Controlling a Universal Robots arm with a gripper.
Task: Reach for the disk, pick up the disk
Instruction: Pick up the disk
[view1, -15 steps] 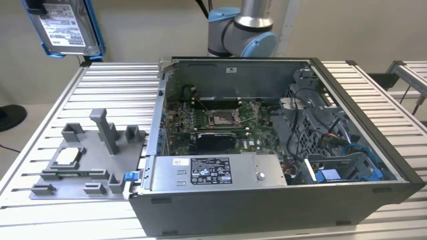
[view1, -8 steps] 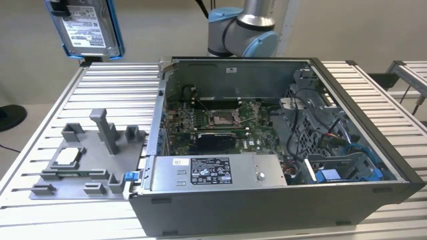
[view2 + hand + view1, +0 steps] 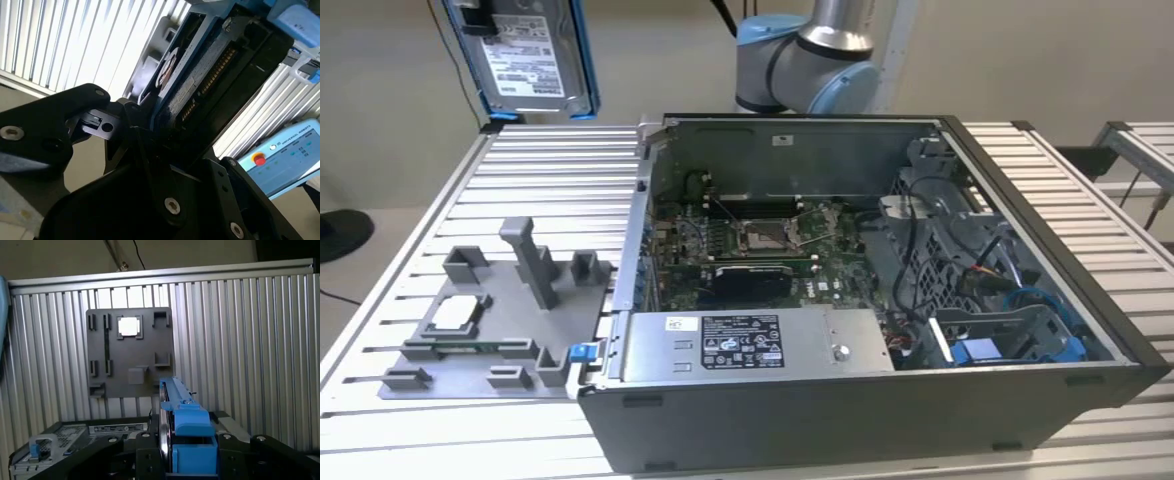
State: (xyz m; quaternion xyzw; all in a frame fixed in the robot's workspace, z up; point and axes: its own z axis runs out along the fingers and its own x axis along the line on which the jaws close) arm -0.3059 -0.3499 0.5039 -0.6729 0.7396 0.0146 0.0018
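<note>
- The disk [image 3: 531, 58] hangs upright in the air above the slatted table's [image 3: 534, 170] far edge, at the exterior view's left.
- The gripper [image 3: 192, 457] is clamped on it, apparently across its flat faces.
- On the table, a grey fixture plate [image 3: 467, 360] lies beside the open computer case [image 3: 854, 420].

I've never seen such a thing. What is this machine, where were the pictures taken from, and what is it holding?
It is a robot arm with a claw. One picture comes from a camera off the arm; two come from cameras riding near its wrist. On the slatted metal table stand an open computer case and a grey tray with a square chip. The claw is closed on the disk, a hard drive with blue rails, held up off the table.
</note>
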